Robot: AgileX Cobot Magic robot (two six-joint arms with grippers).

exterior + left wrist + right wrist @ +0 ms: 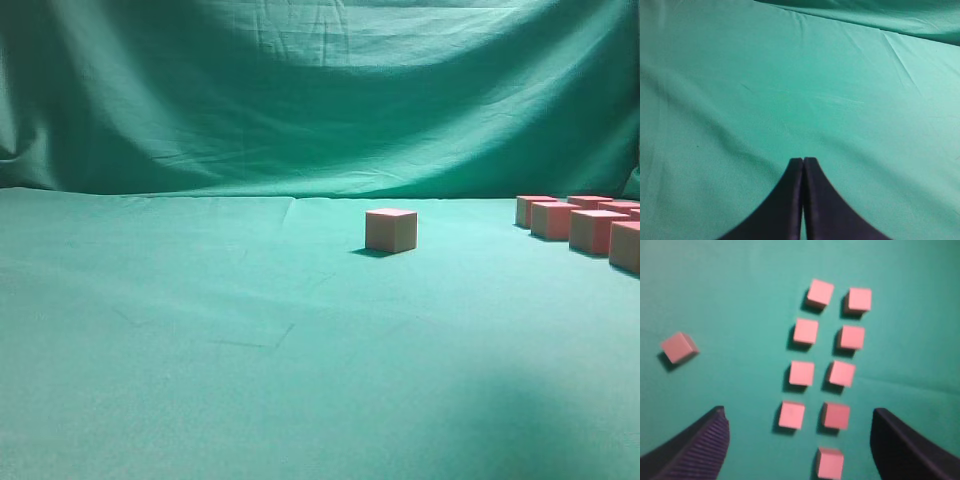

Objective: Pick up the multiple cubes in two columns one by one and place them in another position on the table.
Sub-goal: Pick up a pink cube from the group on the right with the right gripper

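Several pink cubes stand in two columns (824,375) on the green cloth in the right wrist view. They also show at the right edge of the exterior view (590,225). One pink cube (391,230) sits apart near the middle, also in the right wrist view (679,347) at the left. My right gripper (799,420) is open and empty, high above the near end of the columns. My left gripper (803,161) is shut and empty over bare cloth. Neither arm shows in the exterior view.
A green cloth (200,330) covers the table and hangs as a backdrop (300,90) behind it. The left wrist view shows only wrinkled cloth (790,90).
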